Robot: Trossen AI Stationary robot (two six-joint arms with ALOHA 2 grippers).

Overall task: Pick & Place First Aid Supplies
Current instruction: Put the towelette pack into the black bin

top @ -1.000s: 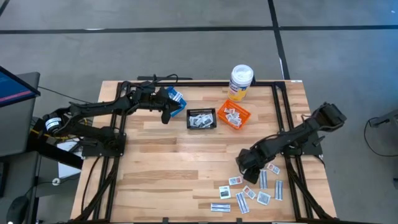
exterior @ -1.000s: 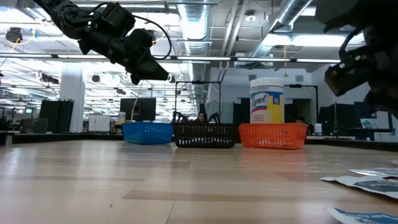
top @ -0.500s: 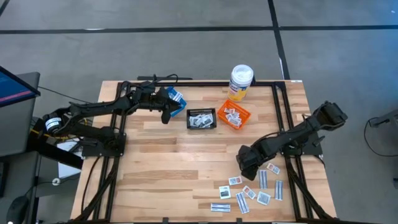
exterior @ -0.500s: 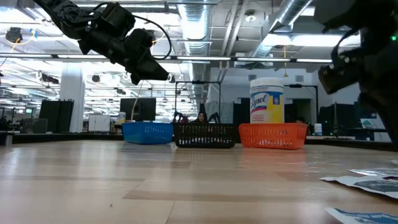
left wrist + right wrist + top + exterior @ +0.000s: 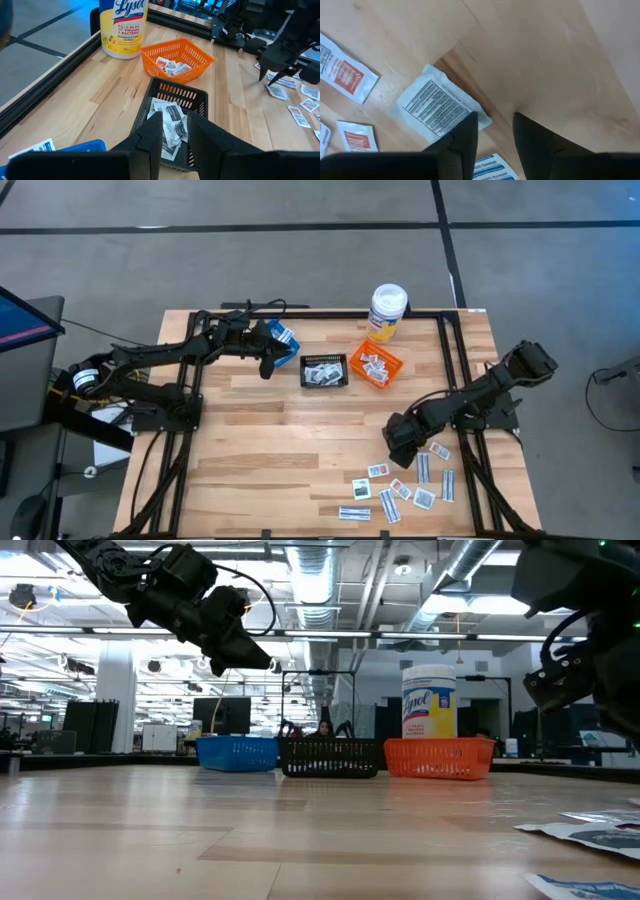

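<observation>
Currently the table (image 5: 260, 430) carries 3 baskets in a far row: blue (image 5: 237, 753), black (image 5: 325, 371), orange (image 5: 375, 366), with a wipes bottle (image 5: 387, 313) behind the orange one. Left gripper (image 5: 174, 131) hangs above the blue and black baskets, fingers slightly apart, nothing between them. Right gripper (image 5: 492, 131) hovers low over the near-right pile of packets (image 5: 405, 485), fingers apart, at the corner of 1 printed white packet (image 5: 439, 110) lying flat on the wood. Judgement: step is the pick. Flat packet gives little edge, so straddle that corner, press the tips to the wood, close slowly. Avoid catching the red-marked packets (image 5: 344, 70) nearby.
</observation>
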